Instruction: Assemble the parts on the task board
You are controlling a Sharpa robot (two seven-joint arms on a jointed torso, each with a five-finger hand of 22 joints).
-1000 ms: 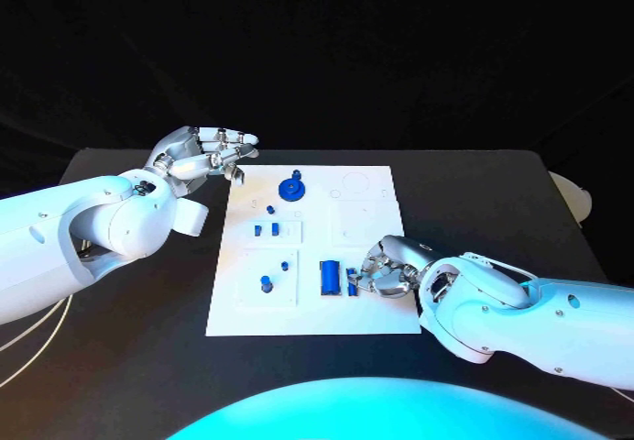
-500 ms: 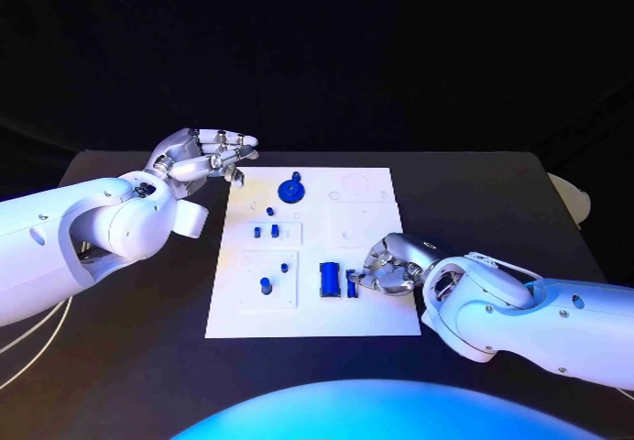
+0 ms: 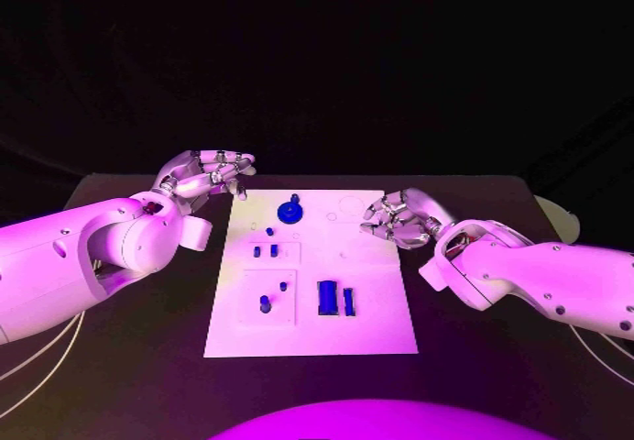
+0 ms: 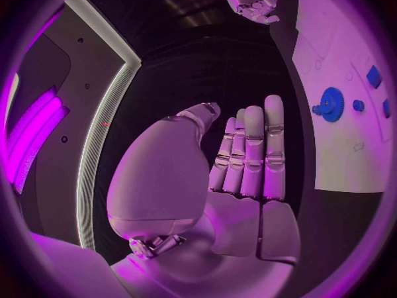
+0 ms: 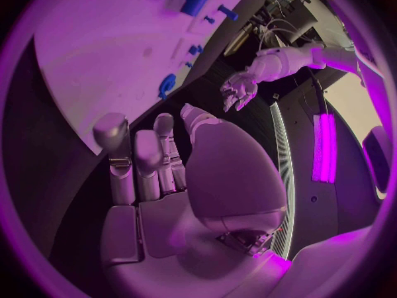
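Observation:
The white task board (image 3: 370, 321) lies in the middle of the table. A blue gear (image 3: 289, 212) stands at its far end, and it shows again as the gear (image 4: 331, 104) and the gear (image 5: 167, 85). A wide blue block (image 3: 326, 297) and a narrow blue piece (image 3: 349, 301) lie side by side nearer me. Small blue pegs (image 3: 266, 250) sit left of them. My left hand (image 3: 212, 172) hovers off the board's far left corner, fingers partly curled and empty (image 4: 244, 159). My right hand (image 3: 397, 220) hangs over the board's far right part and holds nothing (image 5: 149, 165).
Black table (image 3: 132, 367) surrounds the board on all sides. More small blue pieces (image 3: 268, 302) stand in a raised square at the board's left. A pale round object (image 3: 568, 220) sits at the table's right edge.
My right hand has left the narrow blue piece and moved from the board's near right to its far right part. The camera view has shifted. My left hand holds its place.

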